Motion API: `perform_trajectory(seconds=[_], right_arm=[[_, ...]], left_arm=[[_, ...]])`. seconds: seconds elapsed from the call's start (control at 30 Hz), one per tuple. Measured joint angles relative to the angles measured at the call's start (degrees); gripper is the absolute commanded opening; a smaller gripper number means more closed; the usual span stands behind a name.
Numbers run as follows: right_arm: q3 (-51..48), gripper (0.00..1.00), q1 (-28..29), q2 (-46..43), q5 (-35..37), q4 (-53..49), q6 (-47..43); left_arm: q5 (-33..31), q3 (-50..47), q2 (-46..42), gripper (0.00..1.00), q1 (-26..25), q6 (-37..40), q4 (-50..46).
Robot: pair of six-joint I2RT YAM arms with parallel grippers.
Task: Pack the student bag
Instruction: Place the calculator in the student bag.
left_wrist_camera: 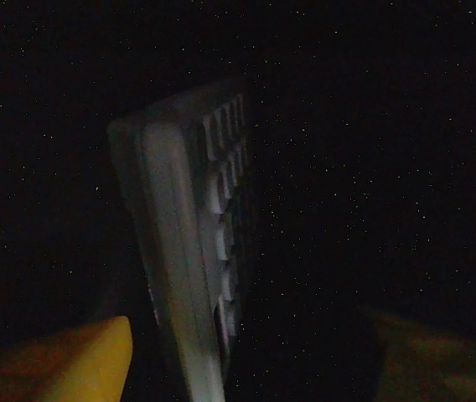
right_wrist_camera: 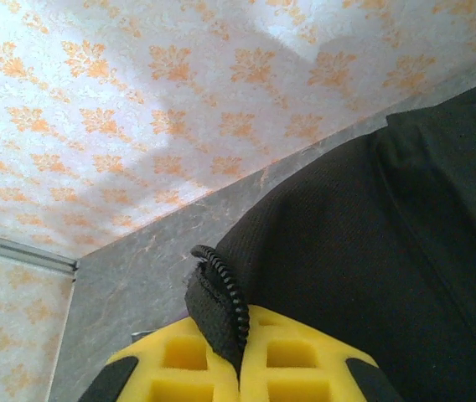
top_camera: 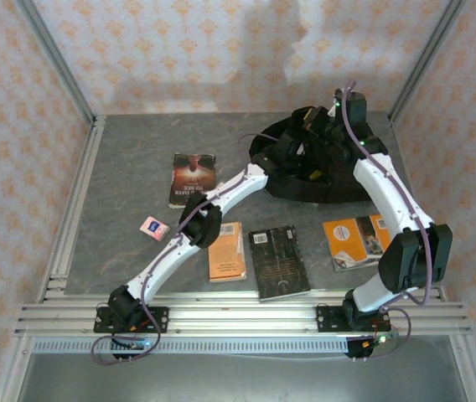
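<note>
Black student bag [top_camera: 338, 188] lies far-centre on the table [top_camera: 121, 167]: we keep our right hand [right_wrist_camera: 240, 352] clamped on its zipper edge [right_wrist_camera: 221, 293], our left hand [left_wrist_camera: 250, 343] parted inside, flanking an upright grey calculator [left_wrist_camera: 188, 251].

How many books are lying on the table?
4: a dark red book back left, a plain orange book front left, a black book front centre, an orange picture book front right. More may be hidden inside the bag.
</note>
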Motion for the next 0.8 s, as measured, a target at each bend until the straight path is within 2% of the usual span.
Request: perform_trajectory(seconds=[0.07, 0.27, 0.43, 0.6, 0.7, 0.8], right_arm=[[0.0, 0.00, 0.0, 0.0, 0.7, 0.2, -0.7], [0.0, 0.00, -2.1, 0.0, 2.3, 0.3, -1.4], [0.0, 0.00, -3.4, 0.0, 3.5, 0.1, -1.4], [0.0, 0.00, -3.7, 0.0, 3.7, 0.0, -1.3], [-0.1, 0.00, -4.1, 0.0, 3.7, 0.0, -1.3], [-0.6, 0.00, -4.7, 0.0, 3.8, 0.1, -1.3]], left_arm=[[0.0, -3.0, -3.0, 0.70, 0.3, 2.3, -2.7], [-1.7, -26.3, -23.1, 0.70, 2.7, 6.3, -4.8], [-3.0, -33.7, -36.1, 0.70, 6.9, 7.6, -2.3], [-4.5, -36.7, -42.6, 0.70, 10.4, 11.3, -3.0], [-6.0, -38.7, -45.6, 0.63, 10.3, 15.6, -6.7], [-8.4, -43.3, -50.8, 0.33, 9.6, 21.3, -12.2]])
